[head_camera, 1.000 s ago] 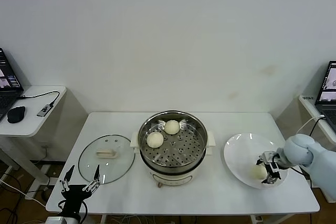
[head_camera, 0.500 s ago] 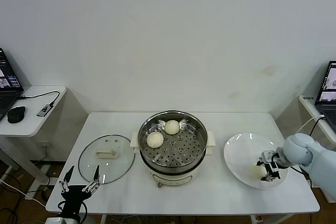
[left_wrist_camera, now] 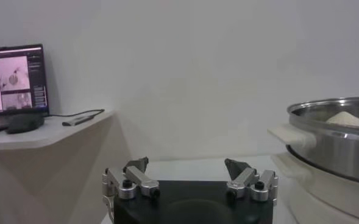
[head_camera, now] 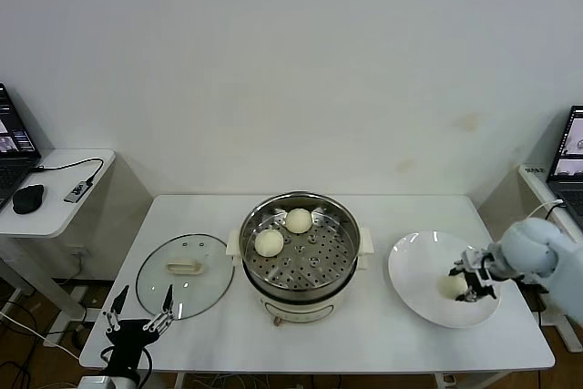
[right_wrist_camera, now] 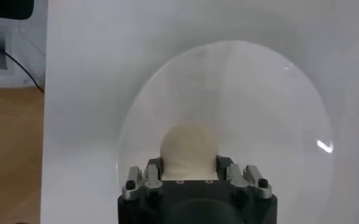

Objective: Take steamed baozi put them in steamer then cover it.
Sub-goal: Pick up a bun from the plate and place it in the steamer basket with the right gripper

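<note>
Here the right gripper (head_camera: pixel 473 283) reaches in from the table's right edge, its pale rounded wrist bent so the fingers point inward over the white plate (head_camera: pixel 414 266). Its fingers are closed on a bun (head_camera: pixel 452 286), one on each side; the right wrist view shows the same bun (right_wrist_camera: pixel 189 151) filling the gap between the two fingers, with the plate (right_wrist_camera: pixel 270 115) spread beneath it. Whether the bun touches the plate or is just clear of it cannot be told.

The steamer (head_camera: pixel 342 216) stands at the middle of the white table (head_camera: pixel 401 211), on its white pot base. Two more buns lie inside on the perforated floor: one (head_camera: pixel 269 242) toward the left side, one (head_camera: pixel 299 220) near the back rim, close together but apart. The glass lid (head_camera: pixel 208 289) lies flat on the table just left of the steamer, its cream handle facing up.

The left gripper (head_camera: pixel 138 320) is parked off the table's front-left corner, near the lid's front edge, pointing level forward with its fingers spread wide and holding nothing. In the left wrist view those fingertips (left_wrist_camera: pixel 136 164) stand well apart, with the steamer's steel wall (left_wrist_camera: pixel 337 143) beyond them.
</note>
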You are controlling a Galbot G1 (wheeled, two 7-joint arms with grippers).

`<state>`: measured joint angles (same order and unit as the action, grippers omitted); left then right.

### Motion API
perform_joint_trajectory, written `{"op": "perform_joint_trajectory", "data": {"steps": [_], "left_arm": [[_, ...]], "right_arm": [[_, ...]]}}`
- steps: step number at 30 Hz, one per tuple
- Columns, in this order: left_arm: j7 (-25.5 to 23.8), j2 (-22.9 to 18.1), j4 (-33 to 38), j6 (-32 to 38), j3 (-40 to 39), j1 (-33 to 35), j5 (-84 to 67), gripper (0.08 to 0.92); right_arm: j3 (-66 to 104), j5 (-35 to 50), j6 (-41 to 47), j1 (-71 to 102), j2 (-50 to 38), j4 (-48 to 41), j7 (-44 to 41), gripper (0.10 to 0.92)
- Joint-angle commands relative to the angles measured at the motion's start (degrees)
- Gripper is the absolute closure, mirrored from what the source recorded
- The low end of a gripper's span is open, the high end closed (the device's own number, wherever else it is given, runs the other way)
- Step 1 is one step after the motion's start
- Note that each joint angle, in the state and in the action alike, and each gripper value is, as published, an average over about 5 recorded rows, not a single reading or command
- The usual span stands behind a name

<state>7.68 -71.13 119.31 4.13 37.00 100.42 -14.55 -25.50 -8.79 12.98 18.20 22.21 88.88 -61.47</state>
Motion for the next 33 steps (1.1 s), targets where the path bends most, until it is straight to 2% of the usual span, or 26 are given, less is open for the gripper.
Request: {"op": "perform_joint_trajectory", "data": {"steps": [1,10,21,25,33], "left_arm": [[-0.01,0.26,-0.17,-0.05,-0.39,-0.54,-0.05,0.177],[0.01,0.79,-0.57,-0.17,-0.64,-1.32,-0.1,0.177],[0.06,0.35,-1.19,-0.21,-0.49,-1.84,-0.05,0.177],[0.08,-0.01,-1.33,-0.23,-0.35,-1.93,0.02,0.177],[0.1,-0.56,-1.58,-0.25,0.16,-1.99,0.08,0.177]], "right_arm": [[-12.78,9.95,0.92,-22.87,-2.02,2.22,0.17,0.478],[-32.43,20.85,2.53,-49.3,8.66,2.33,2.75,0.474],[-40.93,28.94,-0.1,-53.6,26.76,1.72,7.48,0.474],[-43.26,28.63,-3.11,-51.61,30.12,1.71,8.17,0.474],[-47.38,22.5,-10.13,-49.21,34.45,1.61,8.44,0.474]]}}
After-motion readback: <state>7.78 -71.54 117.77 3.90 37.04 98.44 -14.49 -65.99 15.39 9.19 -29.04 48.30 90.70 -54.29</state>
